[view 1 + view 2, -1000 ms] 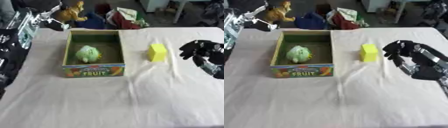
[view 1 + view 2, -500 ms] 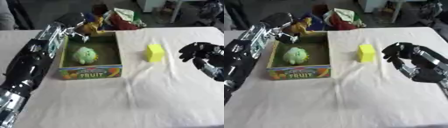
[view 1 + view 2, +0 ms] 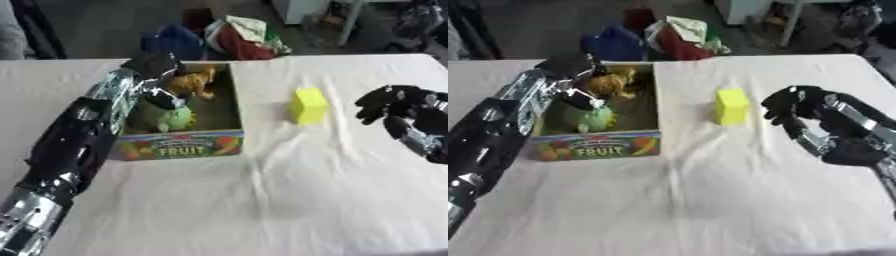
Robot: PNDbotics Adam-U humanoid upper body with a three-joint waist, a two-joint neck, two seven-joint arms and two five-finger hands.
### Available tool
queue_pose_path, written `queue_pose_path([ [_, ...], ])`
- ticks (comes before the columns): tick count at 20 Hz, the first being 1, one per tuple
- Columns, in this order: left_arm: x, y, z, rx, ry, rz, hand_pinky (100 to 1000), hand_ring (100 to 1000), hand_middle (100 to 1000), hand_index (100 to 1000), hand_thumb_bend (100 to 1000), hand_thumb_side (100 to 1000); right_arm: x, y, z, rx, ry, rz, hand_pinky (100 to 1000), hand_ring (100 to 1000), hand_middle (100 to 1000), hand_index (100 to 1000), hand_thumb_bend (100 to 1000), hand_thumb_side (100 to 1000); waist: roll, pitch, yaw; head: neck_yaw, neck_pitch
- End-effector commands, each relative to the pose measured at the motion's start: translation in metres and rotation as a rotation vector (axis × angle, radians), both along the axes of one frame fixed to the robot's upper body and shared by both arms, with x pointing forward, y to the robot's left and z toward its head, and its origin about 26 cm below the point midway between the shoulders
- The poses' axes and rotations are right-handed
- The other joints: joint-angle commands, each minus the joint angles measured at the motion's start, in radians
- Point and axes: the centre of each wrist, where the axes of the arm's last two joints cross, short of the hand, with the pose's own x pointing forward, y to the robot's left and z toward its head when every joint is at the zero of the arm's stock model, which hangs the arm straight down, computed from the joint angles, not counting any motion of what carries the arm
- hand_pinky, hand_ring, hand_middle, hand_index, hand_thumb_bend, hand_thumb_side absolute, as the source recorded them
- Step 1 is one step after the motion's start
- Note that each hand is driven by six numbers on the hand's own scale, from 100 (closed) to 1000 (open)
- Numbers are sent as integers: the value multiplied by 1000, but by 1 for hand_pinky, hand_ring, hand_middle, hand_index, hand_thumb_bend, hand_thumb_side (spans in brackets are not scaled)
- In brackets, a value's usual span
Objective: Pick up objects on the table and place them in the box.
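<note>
Fingers of the left hand (image 3: pixel 160 75) are curling around an orange toy animal (image 3: pixel 194 82), holding it over the far end of the box (image 3: pixel 179 146). Can't really tell which way the toy is facing, but its long axis is running roughly left to right. A green plush (image 3: pixel 169 117) is lying inside the box, just nearer than the toy. The box is sitting on the left half of the table (image 3: pixel 262 200), long axis running near to far, with the "FRUIT" panel facing the near side. A yellow block (image 3: pixel 307 105) is standing upright to the right of the box, apart from it. The right hand (image 3: pixel 798 107) is hovering just right of the block with fingers curled and holding nothing, not touching it.
</note>
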Motion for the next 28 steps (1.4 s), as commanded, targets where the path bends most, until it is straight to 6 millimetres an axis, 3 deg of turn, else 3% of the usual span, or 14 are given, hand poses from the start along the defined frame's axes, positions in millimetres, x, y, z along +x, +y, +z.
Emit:
queue_pose_path([
  [1, 1, 8, 25, -5, -11, 6, 697, 636, 640, 765, 560, 602, 1, -3, 9, -9, -25, -1, 686, 736, 760, 765, 100, 523, -3, -13, 3, -1, -11],
  [4, -2, 14, 41, -51, -43, 8, 698, 638, 652, 776, 616, 649, 1, -5, 10, -10, -28, -6, 687, 737, 761, 766, 100, 518, -3, -15, 10, -3, -13],
  [5, -4, 17, 47, -79, -63, 3, 693, 626, 643, 772, 529, 703, 1, -6, 11, -11, -31, -9, 687, 737, 761, 767, 100, 538, -3, -15, 13, -4, -14],
  [6, -7, 21, 55, -110, -92, -7, 692, 623, 640, 770, 603, 645, 1, -8, 13, -14, -36, -13, 688, 737, 762, 767, 100, 511, -3, -15, 17, -6, -14],
  [12, -39, 44, 103, -324, -269, -89, 670, 581, 598, 750, 546, 639, 1, -22, 33, -55, -105, -47, 695, 743, 767, 775, 109, 472, -1, -21, 51, -28, -9],
  [15, -63, 58, 113, -454, -318, -114, 662, 567, 587, 747, 516, 629, 1, -30, 46, -90, -148, -64, 698, 746, 770, 779, 137, 460, -1, -24, 72, -43, -10],
  [21, -109, 74, 104, -738, -329, -175, 645, 541, 564, 740, 437, 607, 4, -46, 72, -182, -218, -93, 711, 760, 782, 790, 222, 438, -2, -27, 115, -71, -8],
  [26, -134, 77, 86, -909, -325, -181, 632, 523, 545, 732, 411, 614, 14, -62, 82, -343, -228, -92, 777, 827, 837, 840, 482, 298, -5, -27, 139, -92, -3],
  [28, -140, 78, 79, -947, -320, -173, 631, 521, 544, 732, 407, 619, 21, -69, 83, -394, -226, -98, 800, 854, 859, 860, 517, 312, -6, -27, 146, -98, -2],
])
